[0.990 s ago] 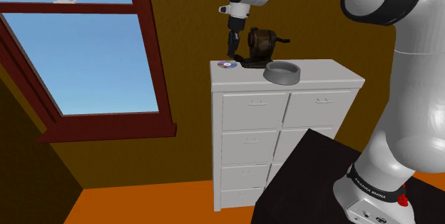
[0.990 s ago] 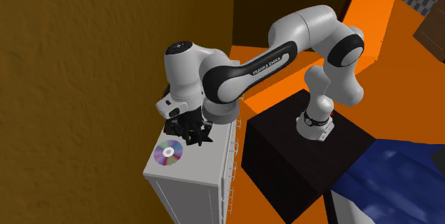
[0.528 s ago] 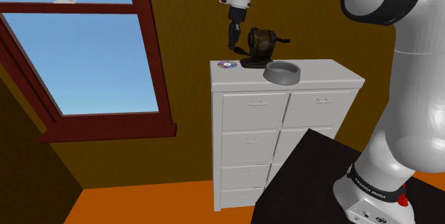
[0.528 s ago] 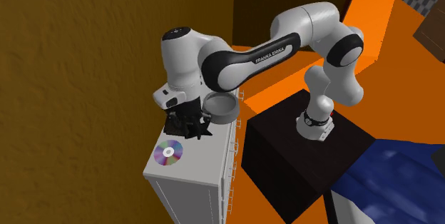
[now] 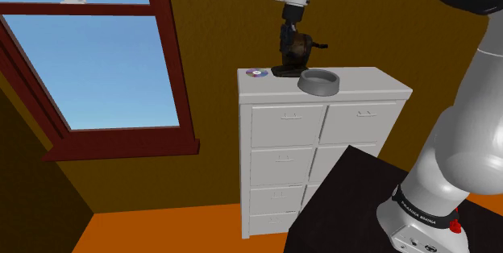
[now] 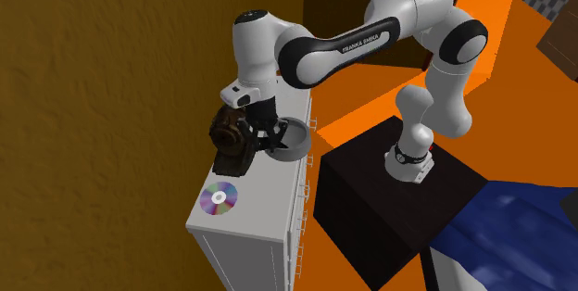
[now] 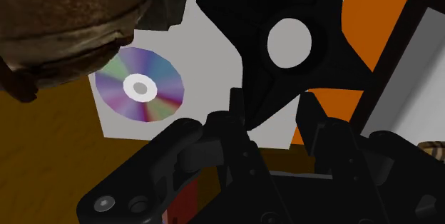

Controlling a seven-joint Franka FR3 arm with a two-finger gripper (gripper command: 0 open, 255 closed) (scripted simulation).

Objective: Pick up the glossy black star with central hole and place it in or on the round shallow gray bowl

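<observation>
1 black star [image 7: 257,58] with 1 round hole in its middle is clamped in the gripper [image 7: 274,108]. In the wrist view, 1 of its arms runs down between the 2 black fingers [image 7: 239,112], which press on it from both sides, so the jaws are closed on the star. The star is off the surface, in the air over the top of 1 white dresser [image 5: 363,86]. It is not in the bowl.

1 round, shallow grey bowl [image 5: 318,89] sits on the dresser top, on the side nearer the stand. In the second exterior view the gripper hangs just beside the bowl, between it and 1 dark brown pot [image 5: 305,47] that stands toward the back of the dresser top. In the shoulder view the gripper overlaps this pot, above and to the left of the bowl.

1 shiny rainbow disc [image 7: 139,87] lies flat near the dresser top's far corner, well apart from the bowl. In the wrist view it shows beside the star, with the pot's rounded brown body above it.

The dresser front has 2 columns of drawers. The 1 white arm rises from 1 black box stand [image 5: 338,203] on the orange floor [image 5: 161,235]. On the shoulder view's left, 1 window [image 5: 97,66] with a dark red frame shows blue sky.
</observation>
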